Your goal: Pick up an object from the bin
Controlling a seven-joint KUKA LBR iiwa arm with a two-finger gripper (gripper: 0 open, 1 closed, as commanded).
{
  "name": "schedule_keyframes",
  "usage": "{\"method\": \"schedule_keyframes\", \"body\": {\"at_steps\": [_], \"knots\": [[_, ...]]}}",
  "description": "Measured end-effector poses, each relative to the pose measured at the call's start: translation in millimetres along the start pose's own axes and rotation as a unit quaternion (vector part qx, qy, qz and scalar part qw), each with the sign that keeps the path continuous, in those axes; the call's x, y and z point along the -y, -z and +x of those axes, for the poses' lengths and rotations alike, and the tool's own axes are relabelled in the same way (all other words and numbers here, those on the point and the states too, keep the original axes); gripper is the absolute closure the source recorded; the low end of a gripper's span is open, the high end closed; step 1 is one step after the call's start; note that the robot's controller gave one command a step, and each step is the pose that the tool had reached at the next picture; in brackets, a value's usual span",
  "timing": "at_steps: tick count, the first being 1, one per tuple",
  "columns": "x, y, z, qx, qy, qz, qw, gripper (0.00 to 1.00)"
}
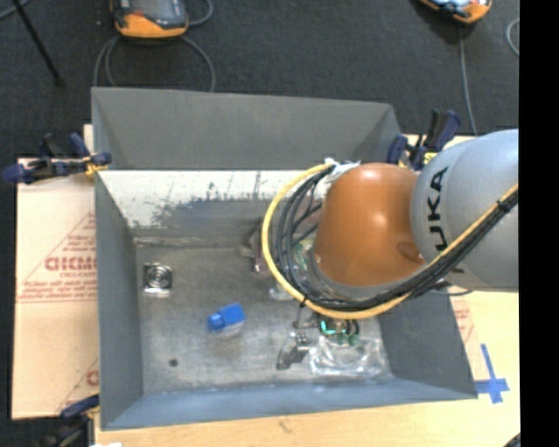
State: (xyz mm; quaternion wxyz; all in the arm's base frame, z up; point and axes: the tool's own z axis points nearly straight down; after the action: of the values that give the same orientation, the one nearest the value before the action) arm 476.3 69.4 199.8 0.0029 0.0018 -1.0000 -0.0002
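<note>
Orange and domed, the wrist cover sits nearest the lens and hides much of what you need to see. Below its lower edge, the gripper is low over the front right of the grey metal bin. It is at the left edge of a crumpled clear plastic packet with something green inside (whether it is open or closed, you cannot tell).

Your likeliest trouble is that slick, crinkled film. A pinch at its edge could slide off, or push the packet against the sloping front wall. A low approach could also scrape the scuffed floor.

Further left, well apart, lie a small blue plastic block and a silvery round metal piece. Beyond the speckled back wall, dark carpet carries an orange-and-black device.
</note>
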Motion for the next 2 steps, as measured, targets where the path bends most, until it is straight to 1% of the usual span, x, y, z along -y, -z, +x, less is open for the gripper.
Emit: {"method": "schedule_keyframes", "body": {"at_steps": [1,2], "knots": [[-39.5,-116.6,-68.5,0.0062,0.010,-0.001,0.9999,0.00],[-41.4,-98.4,-71.5,0.0052,-0.044,-0.001,0.9990,0.00]]}}
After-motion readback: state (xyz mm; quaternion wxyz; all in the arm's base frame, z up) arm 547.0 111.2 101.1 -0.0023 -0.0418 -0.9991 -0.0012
